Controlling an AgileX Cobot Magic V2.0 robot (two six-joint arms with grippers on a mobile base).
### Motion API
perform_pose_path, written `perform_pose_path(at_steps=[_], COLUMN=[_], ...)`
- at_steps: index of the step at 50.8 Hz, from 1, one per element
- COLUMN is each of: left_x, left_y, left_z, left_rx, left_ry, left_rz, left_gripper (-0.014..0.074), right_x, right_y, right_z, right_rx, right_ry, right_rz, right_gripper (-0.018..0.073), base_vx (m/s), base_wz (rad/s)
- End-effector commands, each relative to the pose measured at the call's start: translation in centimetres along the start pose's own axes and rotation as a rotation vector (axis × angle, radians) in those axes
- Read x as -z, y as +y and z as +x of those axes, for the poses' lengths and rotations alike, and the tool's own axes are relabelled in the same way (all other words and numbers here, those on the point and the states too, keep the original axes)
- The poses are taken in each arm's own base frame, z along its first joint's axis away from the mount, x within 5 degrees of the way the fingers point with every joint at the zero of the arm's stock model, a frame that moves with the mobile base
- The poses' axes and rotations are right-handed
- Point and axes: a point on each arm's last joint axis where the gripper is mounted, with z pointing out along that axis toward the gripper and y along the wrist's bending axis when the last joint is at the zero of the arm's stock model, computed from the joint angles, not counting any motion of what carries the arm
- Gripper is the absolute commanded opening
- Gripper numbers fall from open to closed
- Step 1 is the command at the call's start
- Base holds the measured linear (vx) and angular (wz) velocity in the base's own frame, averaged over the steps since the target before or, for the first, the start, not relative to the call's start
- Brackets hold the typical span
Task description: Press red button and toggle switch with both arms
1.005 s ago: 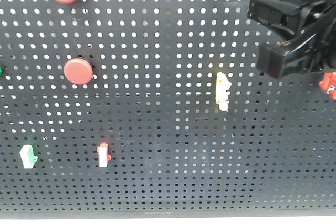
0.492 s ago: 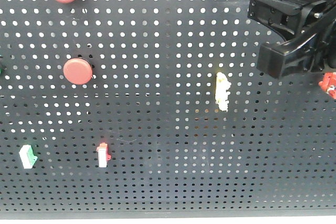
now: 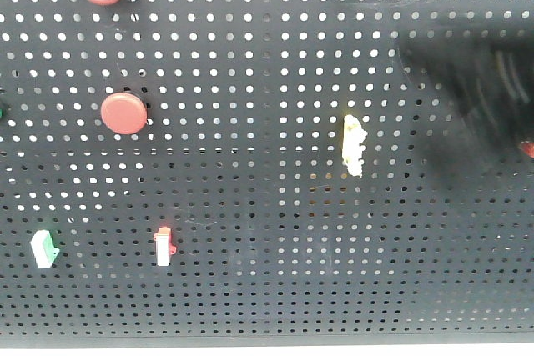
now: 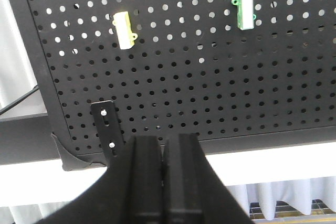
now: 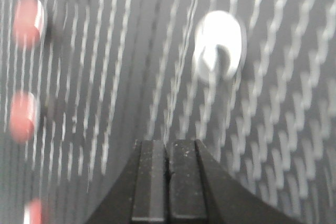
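Red round plastic buttons [image 3: 123, 113] sit rigid on the black perforated panel [image 3: 250, 164], upper left; press squarely, no grip needed. Left claw [image 4: 163, 148] and right claw [image 5: 168, 153] both clenched, empty

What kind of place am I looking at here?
Probably a robot test bench in a lab: a black perforated panel carries round red push buttons and small coloured switches, and the left hand hangs closed below the panel.
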Motion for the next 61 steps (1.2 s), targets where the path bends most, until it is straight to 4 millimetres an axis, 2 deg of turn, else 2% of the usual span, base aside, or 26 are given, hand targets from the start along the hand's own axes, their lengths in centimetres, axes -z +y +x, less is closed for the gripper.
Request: perform_pose_path(at_steps=[1, 9, 18, 22, 33, 38, 61], left_x=[0.0, 0.0, 0.0, 0.0, 0.0, 0.0, 0.0], left_y=[0.0, 0.0, 0.0, 0.0, 0.0, 0.0, 0.0], left_z=[0.2, 0.2, 0.2, 0.2, 0.2, 0.2, 0.2], left_rx=[0.017, 0.017, 0.017, 0.017, 0.017, 0.017, 0.017], left_ry=[-0.057, -0.057, -0.057, -0.057, -0.057, -0.056, -0.054], left_rz=[-0.007, -0.007, -0.007, -0.007, -0.007, -0.007, -0.006], left_gripper=[0.0001, 0.0001, 0.0001, 0.0001, 0.0001, 0.0001, 0.0001], right_x=[3.1, 7.4, 11.7, 13.1, 15.3, 15.3, 15.2], right_y=[-1.0, -2.3, -1.4, -0.6, 1.4, 1.6, 1.6], right_z=[1.3, 7.7, 15.0, 17.7, 22.9, 24.1, 24.4], right_rx=[-0.058, -0.131, -0.106, -0.105, -0.107, -0.124, -0.127], right_ry=[-0.074, -0.055, 0.039, 0.049, -0.007, 0.023, 0.058], right_rz=[0.068, 0.274, 0.438, 0.467, 0.472, 0.467, 0.467], right_gripper=[0.0000, 0.0000, 0.0000, 0.0000, 0.0000, 0.0000, 0.0000], base_vx=[0.00, 0.00, 0.00, 0.00, 0.00, 0.00, 0.00], base_wz=[0.00, 0.00, 0.00, 0.00, 0.00, 0.00, 0.00])
